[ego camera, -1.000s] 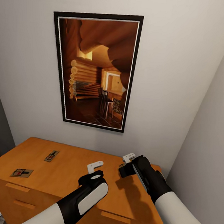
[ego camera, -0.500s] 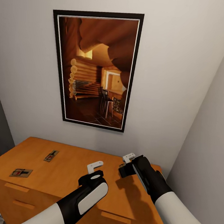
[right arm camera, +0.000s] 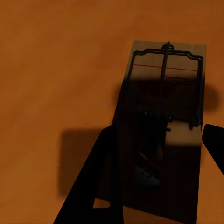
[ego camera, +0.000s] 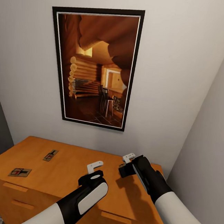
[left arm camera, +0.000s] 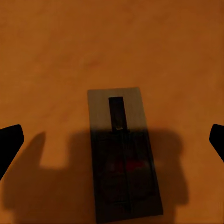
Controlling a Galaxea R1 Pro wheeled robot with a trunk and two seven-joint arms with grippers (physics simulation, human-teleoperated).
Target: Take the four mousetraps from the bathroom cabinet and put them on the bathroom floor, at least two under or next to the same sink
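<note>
My whole body has moved slightly; both arms hover as before over the cabinet (ego camera: 68, 162), where two mousetraps (ego camera: 50, 155) lie untouched. My left pincer (left arm camera: 112, 140) is spread above a third trap (left arm camera: 123, 156). My right pincer (right arm camera: 156, 172) straddles a fourth trap (right arm camera: 161, 116), ungripped; none floored.

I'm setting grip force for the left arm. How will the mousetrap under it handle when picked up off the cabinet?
The mousetrap looks like a thin flat board, so probably stiff and light. It lies flush on the cabinet top, so the wide-open jaws may struggle to get under its edges, and it might slide on the smooth wood. Its metal parts could snag or shift if squeezed.
</note>
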